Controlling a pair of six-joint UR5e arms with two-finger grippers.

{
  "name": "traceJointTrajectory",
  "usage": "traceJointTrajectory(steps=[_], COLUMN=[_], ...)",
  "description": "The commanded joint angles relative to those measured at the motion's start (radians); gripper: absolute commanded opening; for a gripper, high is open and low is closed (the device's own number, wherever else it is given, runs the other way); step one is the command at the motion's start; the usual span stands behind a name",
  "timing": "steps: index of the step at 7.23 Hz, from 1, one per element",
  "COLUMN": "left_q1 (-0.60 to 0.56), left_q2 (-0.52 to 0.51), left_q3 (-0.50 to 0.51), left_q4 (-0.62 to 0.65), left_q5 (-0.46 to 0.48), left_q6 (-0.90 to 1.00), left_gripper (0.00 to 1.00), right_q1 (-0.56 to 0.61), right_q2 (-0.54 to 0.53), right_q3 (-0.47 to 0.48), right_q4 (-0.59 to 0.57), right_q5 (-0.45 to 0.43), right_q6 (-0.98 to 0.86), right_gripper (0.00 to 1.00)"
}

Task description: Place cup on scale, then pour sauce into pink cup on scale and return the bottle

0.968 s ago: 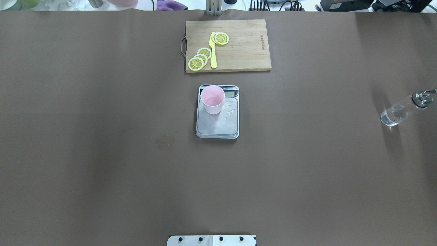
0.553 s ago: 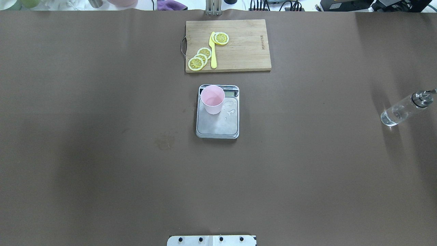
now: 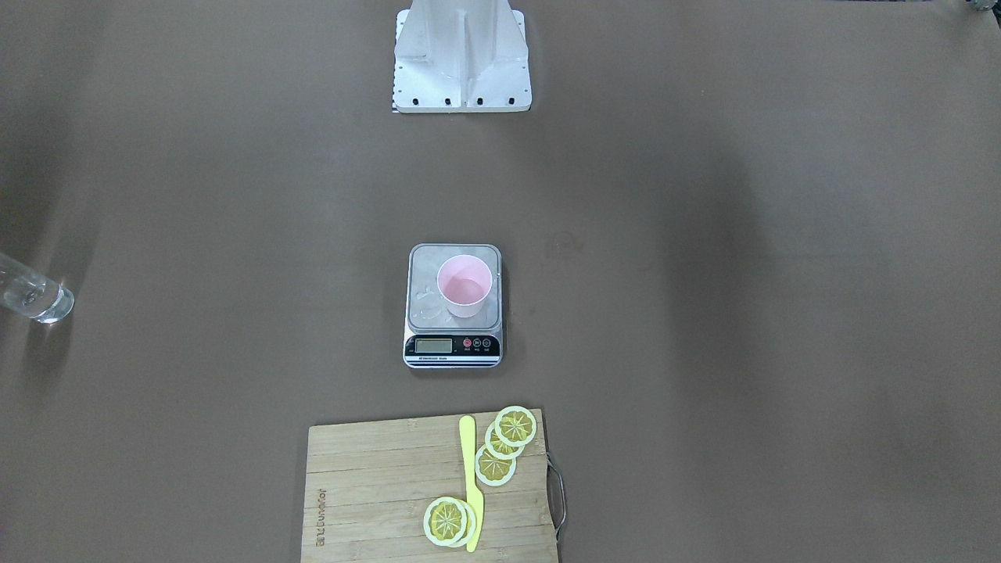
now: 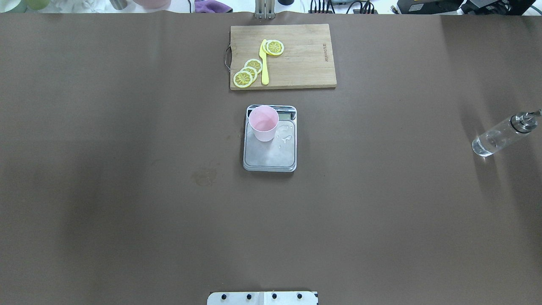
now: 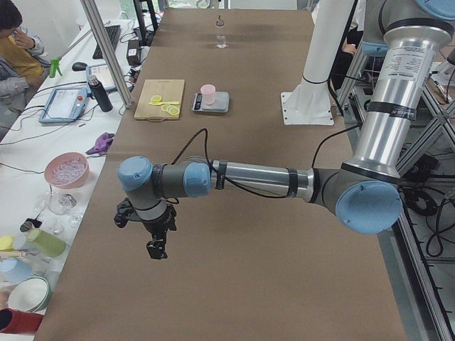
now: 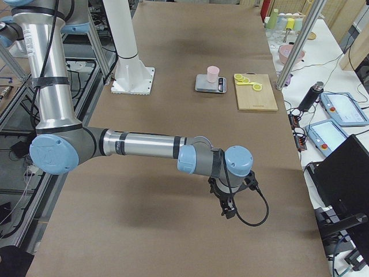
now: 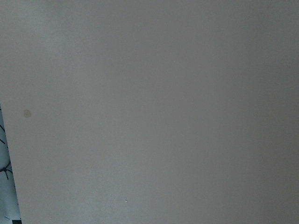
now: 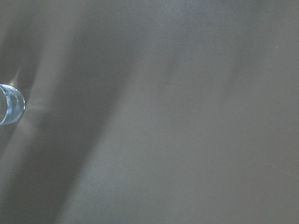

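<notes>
Two task things sit together in the front-facing view. The pale pink cup (image 3: 468, 307), smooth tapered plastic, stands upright on the brushed steel platform of the scale (image 3: 426, 270), toward the display end. A little clear sauce (image 3: 463, 283) appears to be pooled inside it. Droplets (image 3: 425, 299) glisten on the platform beside the cup. A wooden cutting board (image 3: 375, 485) with lemon slices (image 3: 516, 426) and a yellow knife (image 3: 469, 477) lies nearby.

In the overhead view the glass bottle (image 4: 496, 139), capped by a shiny metal spout (image 4: 525, 121), is seen standing alone near the right end of the brown table (image 4: 381, 212), well apart from the scale. Neither arm is shown there.

In the left side view the left hand (image 5: 156, 250) hangs over bare table, far from the scale. Nothing is seen in it, but how far it is open cannot be told.

In the right side view the same is true of the right hand (image 6: 229, 211).

Matte table and, past its edge, a strip with dark cables are shown by the left wrist camera. The bottle's rounded glass base is caught at the edge of the right wrist camera's view.

Pouring and return are judged done, with only the withdrawal left. The right arm is best drawn away high and smoothly, since the narrow bottle could be tipped easily, and the scale is best left unjarred.
</notes>
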Motion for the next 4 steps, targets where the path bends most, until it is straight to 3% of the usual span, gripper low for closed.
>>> traceJointTrajectory(steps=[1, 4], left_q1=[0.002, 0.002], left_q2=[0.001, 0.004], left_q3=[-0.015, -0.013], left_q4=[-0.002, -0.003], left_q5=[0.0, 0.0], left_q6=[-0.003, -0.003], left_gripper=[0.98, 0.98], right_q1=[-0.01, -0.015], right_q2=[0.003, 0.008], right_q3=[0.001, 0.001], right_q4=[-0.02, -0.02], right_q5=[-0.004, -0.006], right_q6=[-0.027, -0.027], right_gripper=[1.0, 1.0])
